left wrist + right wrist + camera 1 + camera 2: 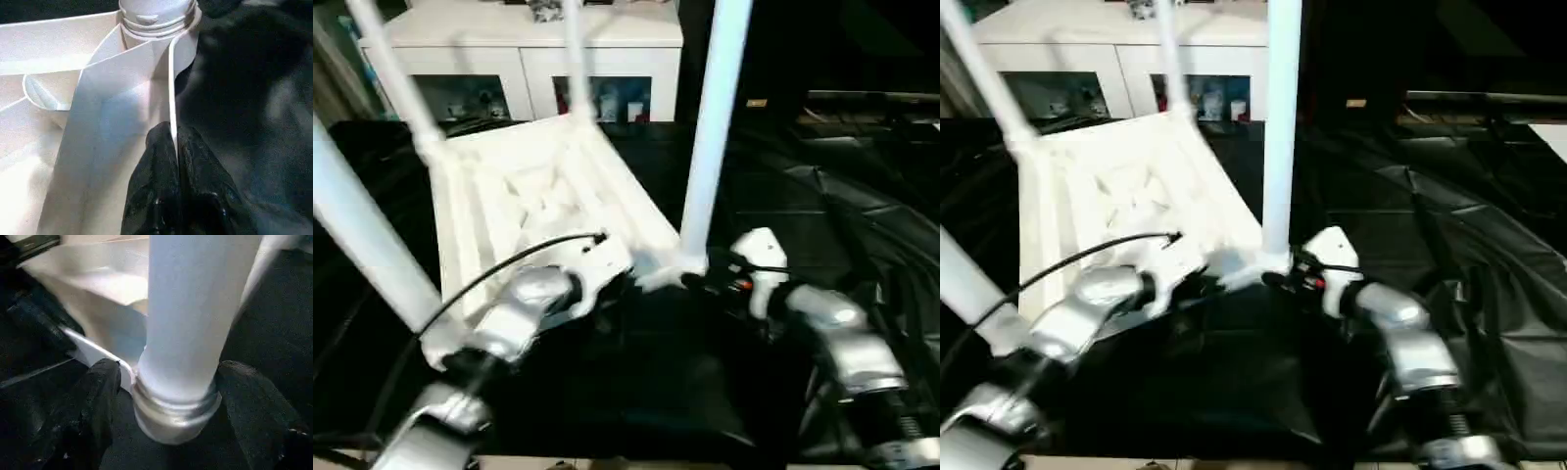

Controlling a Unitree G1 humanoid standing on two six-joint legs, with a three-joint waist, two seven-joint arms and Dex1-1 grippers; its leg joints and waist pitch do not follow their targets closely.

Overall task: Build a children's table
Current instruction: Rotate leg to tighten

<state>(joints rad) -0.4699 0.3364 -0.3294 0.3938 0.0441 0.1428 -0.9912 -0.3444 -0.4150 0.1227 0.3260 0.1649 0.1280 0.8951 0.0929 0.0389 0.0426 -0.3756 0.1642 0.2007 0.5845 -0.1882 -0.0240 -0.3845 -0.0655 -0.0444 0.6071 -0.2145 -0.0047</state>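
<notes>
Table [538, 196] lies upside down on black sheeting [822, 225] in front of me, ribbed underside facing up, all four legs standing in their corner sockets; behind it stands a white cabinet [524, 44] with glass fronts. My left hand [174, 161] is pinched shut on the thin rim of the top, just beside the near corner socket; my right hand [168, 404] is closed, its fingers either side of the near leg [710, 137] at the collar, gripping it. I judge the plastic light, hollow and smooth, so likely slippery; the rim looks thin enough to flex, while the corner sockets and leg bases seem the stiffest places to take hold. I can read no brand, label or writing on it.
</notes>
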